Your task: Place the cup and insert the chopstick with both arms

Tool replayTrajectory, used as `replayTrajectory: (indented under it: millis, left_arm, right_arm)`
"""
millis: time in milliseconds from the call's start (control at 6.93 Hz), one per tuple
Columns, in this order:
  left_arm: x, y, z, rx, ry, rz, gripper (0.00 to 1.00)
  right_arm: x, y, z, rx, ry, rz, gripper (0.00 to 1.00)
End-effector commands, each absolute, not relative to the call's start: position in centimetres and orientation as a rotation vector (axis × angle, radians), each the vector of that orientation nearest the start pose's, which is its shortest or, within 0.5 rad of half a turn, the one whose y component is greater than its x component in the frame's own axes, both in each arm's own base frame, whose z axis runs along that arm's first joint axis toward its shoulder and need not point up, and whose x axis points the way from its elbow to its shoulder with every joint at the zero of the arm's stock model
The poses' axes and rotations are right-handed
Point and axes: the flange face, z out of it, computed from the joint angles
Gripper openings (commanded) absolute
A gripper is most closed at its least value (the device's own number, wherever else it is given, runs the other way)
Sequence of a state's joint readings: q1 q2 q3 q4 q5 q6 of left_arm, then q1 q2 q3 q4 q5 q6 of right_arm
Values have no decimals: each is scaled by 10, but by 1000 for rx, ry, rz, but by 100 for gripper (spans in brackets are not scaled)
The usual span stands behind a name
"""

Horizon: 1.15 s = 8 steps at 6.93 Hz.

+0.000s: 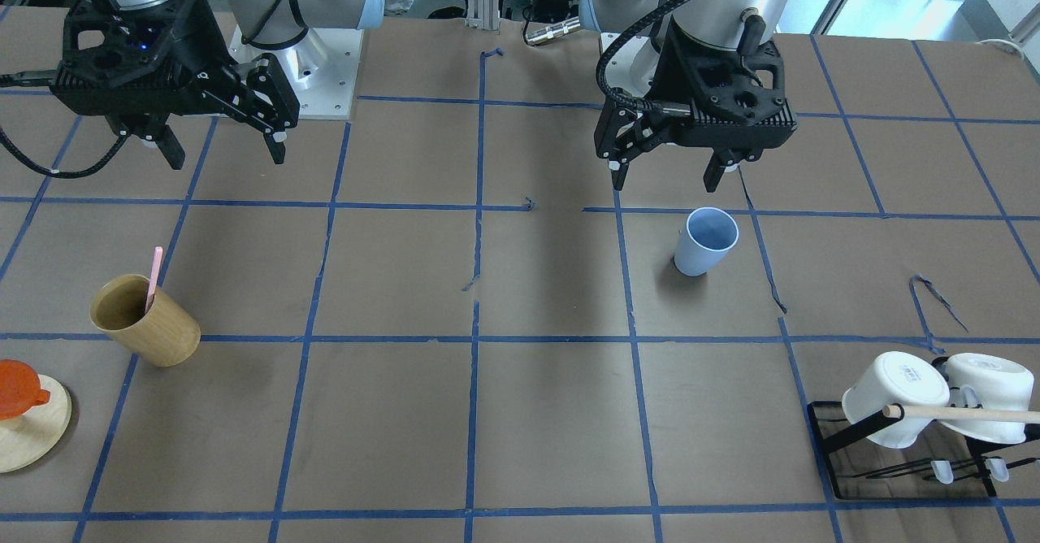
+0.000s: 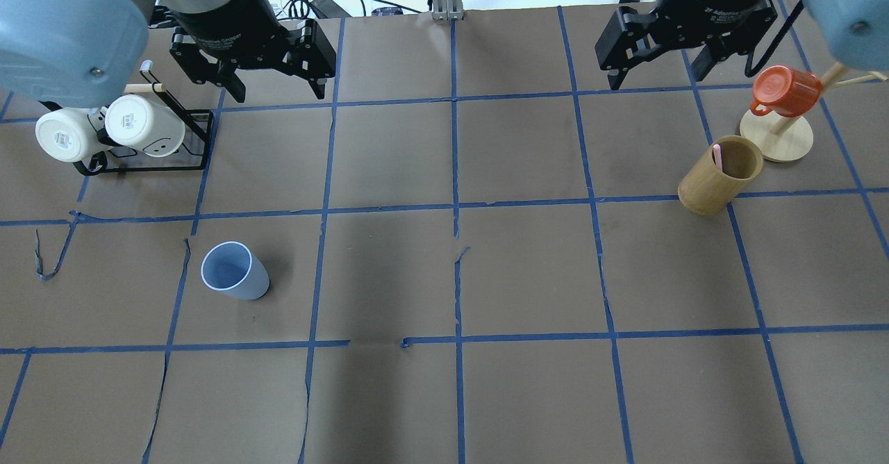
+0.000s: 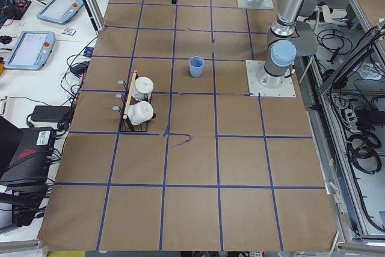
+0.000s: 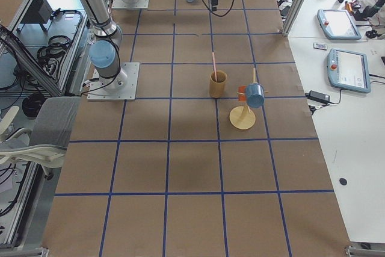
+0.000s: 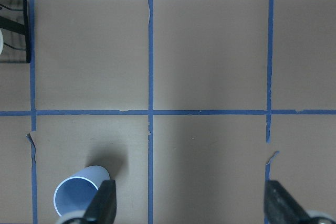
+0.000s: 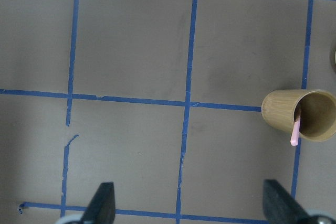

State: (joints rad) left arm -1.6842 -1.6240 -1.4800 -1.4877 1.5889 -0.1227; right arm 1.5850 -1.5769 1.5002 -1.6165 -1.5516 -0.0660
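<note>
The light-blue cup stands upright on the brown table, also in the overhead view and at the lower left of the left wrist view. The pink chopstick leans inside a tan wooden cup on the other side, seen overhead as chopstick in wooden cup and in the right wrist view. My left gripper hangs open and empty above the table, to one side of the blue cup. My right gripper hangs open and empty, well to one side of the wooden cup.
A black rack with two white mugs and a light-wood rod stands near the left gripper's side. An orange mug hangs on a round wooden stand beside the wooden cup. Blue tape lines grid the table.
</note>
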Motion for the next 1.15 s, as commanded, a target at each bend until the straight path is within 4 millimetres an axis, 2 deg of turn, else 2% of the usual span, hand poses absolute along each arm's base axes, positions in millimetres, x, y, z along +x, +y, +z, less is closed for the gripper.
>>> replayTrajectory:
  millis: [0, 577, 722, 866, 1010]
  left_arm:
    - [-191, -504, 516, -14, 3132, -190, 100]
    - [-191, -505, 516, -14, 3132, -192, 100]
    - [-190, -503, 517, -16, 3132, -178, 100]
    - [-190, -501, 519, -16, 3131, -163, 100]
    - [-190, -502, 519, -16, 3131, -163, 100]
  right_arm:
    - [143, -497, 531, -129, 3118, -190, 100]
    - [140, -499, 530, -119, 3117, -188, 100]
    - [142, -497, 544, -124, 3113, -233, 100]
    - [141, -497, 543, -146, 3111, -226, 100]
    - [142, -494, 550, -156, 3110, -236, 100]
